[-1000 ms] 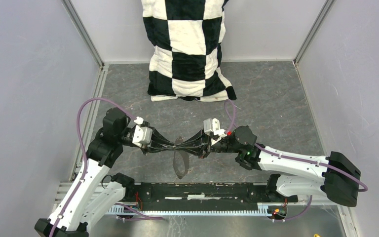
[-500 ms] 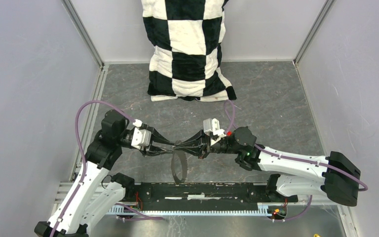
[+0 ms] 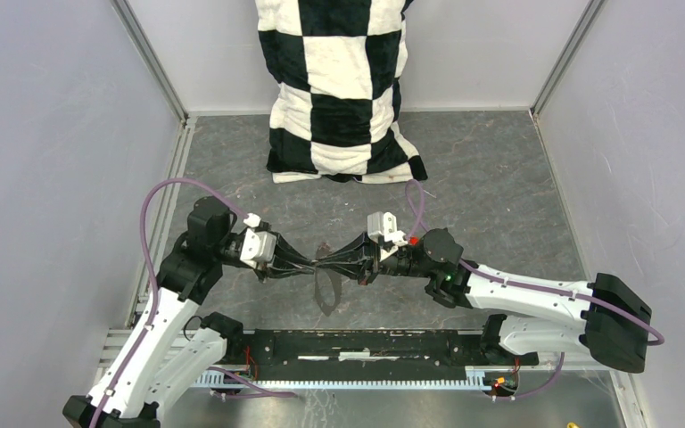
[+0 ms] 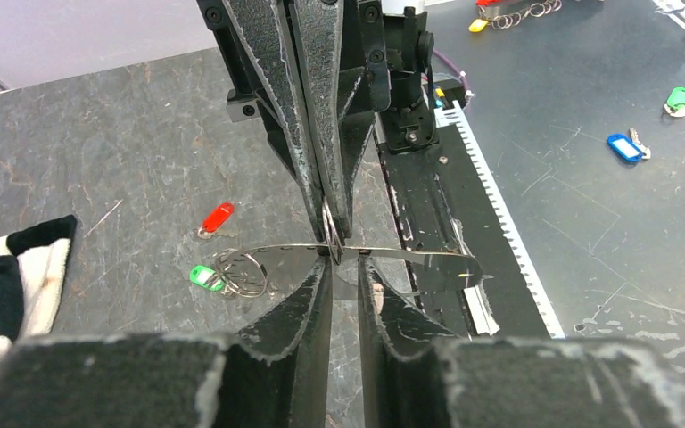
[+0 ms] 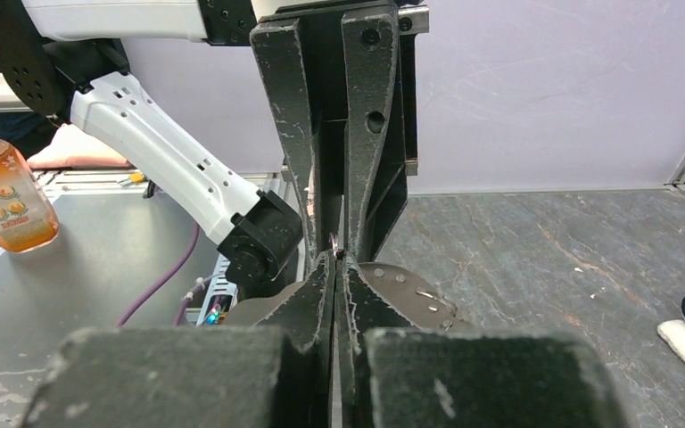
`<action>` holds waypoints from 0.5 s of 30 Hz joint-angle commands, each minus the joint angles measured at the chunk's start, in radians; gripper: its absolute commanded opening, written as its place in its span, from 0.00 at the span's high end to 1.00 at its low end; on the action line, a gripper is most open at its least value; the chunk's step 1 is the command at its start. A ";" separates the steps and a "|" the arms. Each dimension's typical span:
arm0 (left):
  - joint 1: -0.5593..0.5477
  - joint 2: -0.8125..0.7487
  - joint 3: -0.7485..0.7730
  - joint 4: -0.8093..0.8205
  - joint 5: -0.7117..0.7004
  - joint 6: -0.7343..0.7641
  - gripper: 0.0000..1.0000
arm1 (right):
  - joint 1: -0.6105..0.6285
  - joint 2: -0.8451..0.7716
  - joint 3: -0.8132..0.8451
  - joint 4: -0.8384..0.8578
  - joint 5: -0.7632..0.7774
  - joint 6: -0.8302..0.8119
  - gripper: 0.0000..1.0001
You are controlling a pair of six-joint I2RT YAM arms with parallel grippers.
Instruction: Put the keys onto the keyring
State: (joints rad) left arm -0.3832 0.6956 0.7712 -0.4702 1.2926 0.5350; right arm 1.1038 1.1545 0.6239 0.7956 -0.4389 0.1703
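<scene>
1. The large, thin, silvery-grey oval flat metal keyring [image 4: 410,256] hangs in the air above the dark grey stone-patterned surface [image 4: 98,134]. It sits at the middle of the left wrist frame and is seen almost edge-on, as a flat horizontal sliver.
2. The right gripper [image 5: 334,260] has its jaws pressed together, pinching the metal of the keyring.
3. The left gripper [image 4: 344,270] meets the right gripper tip to tip. Its jaws stand a narrow slit apart, with the metal crossing at their tips. I cannot tell whether they grip it.
4. Two of the keys lie on the surface in the lower left of the left wrist frame. The small red-headed key [image 4: 217,217] lies near the small green-headed key [image 4: 200,276], but they are not touching. A cluster of small wire rings [image 4: 243,272] lies just beside the green one.
5. In the top view a second ago, the loop showed as a broad oval reaching further towards the bottom of the frame. Half a second ago it was a long narrow strip and the left jaws were spread wider.
6. Now the loop looks shorter and the left jaws have narrowed again. The right jaws have stayed closed, and both arms still meet at the same spot at the centre of the frame.
7. The black-and-white checked cloth [image 3: 343,89] at the top centre has not moved.
</scene>
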 commanded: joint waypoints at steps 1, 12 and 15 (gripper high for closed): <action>-0.004 0.011 0.044 0.009 0.037 0.017 0.79 | -0.002 0.011 0.016 0.042 0.016 0.005 0.99; -0.004 -0.003 0.037 0.010 -0.009 0.058 0.66 | -0.001 0.031 0.042 -0.001 0.008 -0.010 0.99; -0.004 -0.007 0.037 0.010 -0.036 0.069 0.70 | -0.002 0.024 0.042 -0.010 0.006 -0.016 0.99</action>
State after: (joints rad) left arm -0.3832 0.7033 0.7750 -0.4854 1.2671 0.5503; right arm 1.1030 1.1755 0.6250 0.7986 -0.4362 0.1680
